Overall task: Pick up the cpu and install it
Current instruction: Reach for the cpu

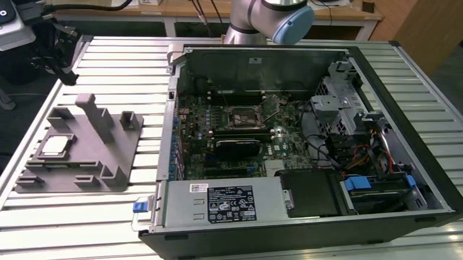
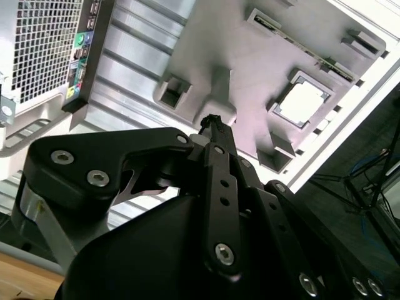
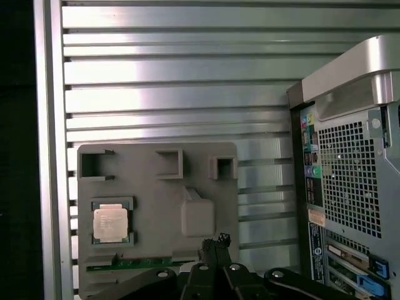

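In the exterior view, the black gripper shows beyond the far corner of the grey plastic tray with upright posts (image 1: 79, 162). The gripper is cut off and hard to make out. The tray lies flat on the slatted silver metal table (image 1: 108, 65). The cpu (image 1: 56, 146), a small flat square chip with a shiny silver-white top, sits in a square recess of the tray, on the side away from the open black computer case (image 1: 217, 241). That case stands on the exterior view's right of the tray, near it but not touching. Inside the case, a square black socket with a metal frame (image 1: 242, 116) lies on the green board. The wires and drive cage further from the tray are a tangle. Beyond the case, the grey robot arm (image 1: 264, 19) is cut off by the picture's edge.

In both wrist views the black gripper (image 3: 215, 240) (image 2: 212, 122) hangs above the tray (image 3: 156, 200) (image 2: 250, 69), its jaws together and holding nothing. The cpu (image 3: 111, 222) (image 2: 303, 102) lies apart from it. The gripper's body hides the tray's nearest edge and part of a thin green strip (image 3: 125, 263) lying on the tray.

A pale wooden bench (image 1: 181, 8) with cables stands behind the table.
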